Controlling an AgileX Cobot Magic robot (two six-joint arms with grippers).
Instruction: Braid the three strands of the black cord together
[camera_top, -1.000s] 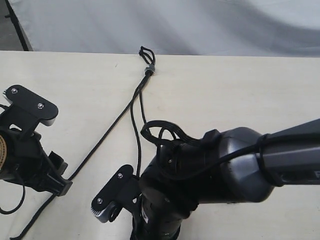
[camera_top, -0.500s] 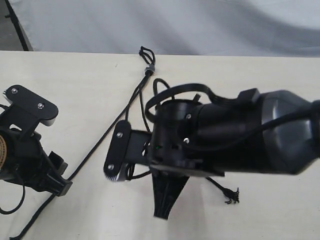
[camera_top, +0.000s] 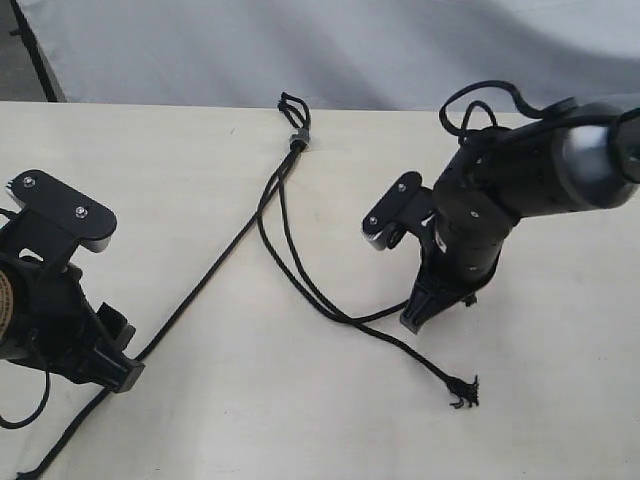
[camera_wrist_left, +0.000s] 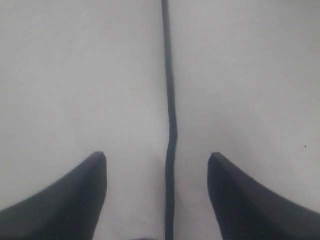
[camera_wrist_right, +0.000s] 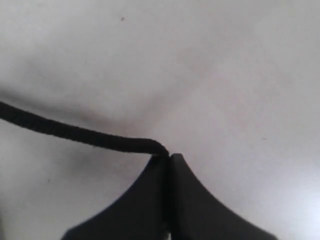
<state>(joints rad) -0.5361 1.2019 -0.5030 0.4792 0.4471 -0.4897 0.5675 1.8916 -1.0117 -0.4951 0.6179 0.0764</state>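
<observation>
- The right gripper (camera_wrist_right: 167, 156) is clenched, its two black fingertips (camera_wrist_right: 150, 190) pressed flat together, and it pinches one strand (camera_wrist_right: 75, 132) right at their very tip.
- In the exterior view this gripper points down at the table (camera_top: 180, 160) on the right side. The pinched strand reaches it from the left in a shallow curve.
- The left gripper (camera_wrist_left: 157, 156) is released, with its jaws standing wide apart and nothing between them touching either finger.
- A second strand (camera_wrist_left: 170, 100) lies on the table between those open jaws and runs straight away from the wrist camera. In the exterior view it slants from the far edge down to the lower left corner, passing just beside the left gripper.
- A third strand (camera_top: 400, 350) lies loose on the table. It crosses the pinched one near the right gripper, and its frayed knotted tip (camera_top: 462, 390) lies toward the near edge.
- The three strands (camera_top: 275, 200) fan out from a small grey band (camera_top: 298, 138) at the far edge of the table.
- The short loops (camera_top: 290, 103) of the black cord (camera_top: 290, 165) lie just beyond the band.
- No braid shows: the strands lie spread apart.
</observation>
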